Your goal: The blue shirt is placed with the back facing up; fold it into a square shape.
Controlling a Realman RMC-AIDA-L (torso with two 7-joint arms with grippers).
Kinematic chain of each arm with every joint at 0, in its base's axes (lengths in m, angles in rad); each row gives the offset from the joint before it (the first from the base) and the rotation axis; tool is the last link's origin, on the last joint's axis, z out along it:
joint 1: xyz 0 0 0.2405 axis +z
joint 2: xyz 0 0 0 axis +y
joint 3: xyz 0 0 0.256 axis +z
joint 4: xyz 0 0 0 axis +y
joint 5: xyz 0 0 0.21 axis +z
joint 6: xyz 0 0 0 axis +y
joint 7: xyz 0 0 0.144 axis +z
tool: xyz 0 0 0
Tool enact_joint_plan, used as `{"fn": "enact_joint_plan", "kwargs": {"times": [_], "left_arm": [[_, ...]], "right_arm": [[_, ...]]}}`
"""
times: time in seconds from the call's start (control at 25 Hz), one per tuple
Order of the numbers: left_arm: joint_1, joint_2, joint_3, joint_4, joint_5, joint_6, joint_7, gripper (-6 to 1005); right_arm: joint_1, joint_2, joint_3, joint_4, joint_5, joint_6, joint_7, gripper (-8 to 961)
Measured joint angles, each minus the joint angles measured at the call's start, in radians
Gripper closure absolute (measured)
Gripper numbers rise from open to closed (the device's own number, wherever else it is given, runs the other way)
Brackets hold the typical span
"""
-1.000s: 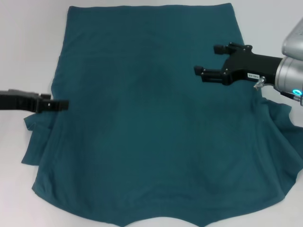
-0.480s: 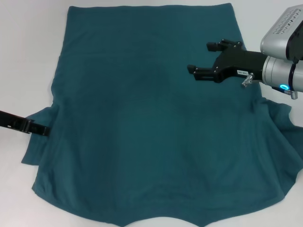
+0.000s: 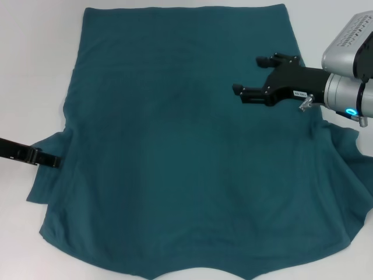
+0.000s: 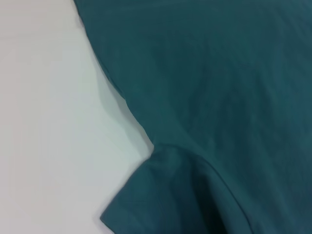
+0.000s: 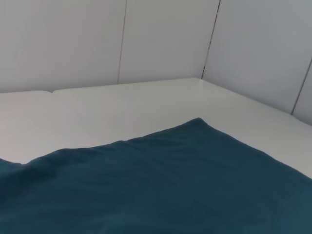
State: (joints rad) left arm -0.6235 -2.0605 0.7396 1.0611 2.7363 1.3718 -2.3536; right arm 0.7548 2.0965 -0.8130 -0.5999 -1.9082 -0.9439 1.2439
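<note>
The blue shirt (image 3: 180, 157) lies spread flat over most of the white table, hem at the far side, sleeves fanned out near the front corners. My right gripper (image 3: 247, 74) hovers open above the shirt's far right part, holding nothing between its black fingers (image 3: 265, 59). My left gripper (image 3: 45, 158) comes in low from the left edge, its tip at the shirt's left sleeve (image 3: 49, 169). The left wrist view shows that sleeve (image 4: 161, 195) and the shirt's side edge on the table. A far corner of the shirt (image 5: 195, 126) shows in the right wrist view.
White table (image 3: 35, 70) shows to the left of the shirt and in a strip on the right (image 3: 332, 29). Pale wall panels (image 5: 161, 39) stand beyond the table's far edge.
My left gripper has drawn back to the left and nearer, from the shirt's side edge to the sleeve. The right gripper shifted slightly left, staying open.
</note>
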Motion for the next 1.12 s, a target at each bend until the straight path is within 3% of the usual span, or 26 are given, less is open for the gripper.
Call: {"fn": "enact_joint_plan", "kwargs": {"times": [1.12], "left_arm": [[-0.008,0.002,0.004,-0.104,-0.008,-0.103,0.005,327]], "right_arm": [[-0.005,0.001,0.007,0.019,0.0,0.002,-0.02,54]]}}
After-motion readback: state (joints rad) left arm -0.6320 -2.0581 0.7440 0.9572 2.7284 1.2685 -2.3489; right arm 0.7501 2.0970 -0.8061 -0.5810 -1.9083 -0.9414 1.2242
